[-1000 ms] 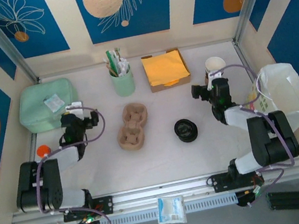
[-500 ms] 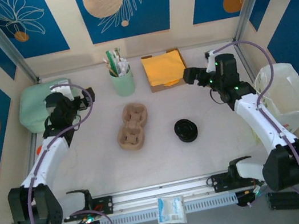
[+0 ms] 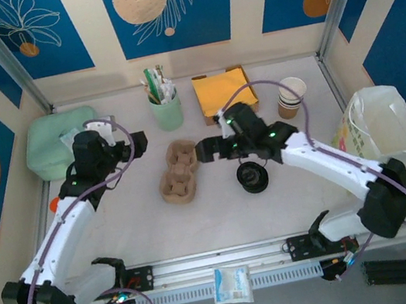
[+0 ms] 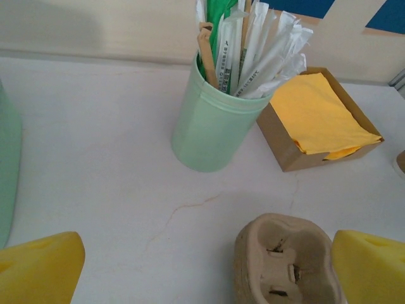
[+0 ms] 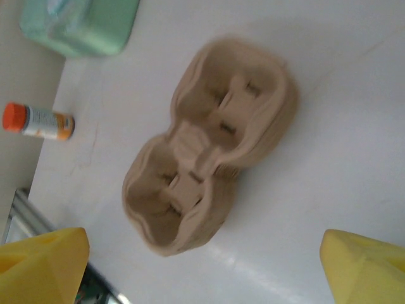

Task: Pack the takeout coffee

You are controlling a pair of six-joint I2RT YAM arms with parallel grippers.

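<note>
The takeout coffee cups (image 3: 292, 97), nested in a short stack with white tops and brown bands, stand at the back right of the table, with no gripper near them. The brown pulp cup carrier (image 3: 180, 172) lies mid-table with both wells bare. My right gripper (image 3: 203, 152) hangs open just right of it, and the carrier (image 5: 209, 152) sits ahead of its open yellow fingers (image 5: 41, 263). My left gripper (image 3: 137, 142) is open to the carrier's left, nothing between its fingers (image 4: 38, 269); the carrier's end (image 4: 288, 263) shows by the right finger.
A stack of black lids (image 3: 252, 177) sits right of the carrier. A green cup of straws (image 3: 166, 107) and a box of yellow napkins (image 3: 225, 93) stand at the back. A green container (image 3: 56, 142) and an orange-capped bottle (image 3: 56, 204) are at the left, a white bag (image 3: 380, 128) at the right.
My right arm has swung left from the cup stack to the carrier. My left arm has reached out and right, toward the carrier. Both grippers stay open.
</note>
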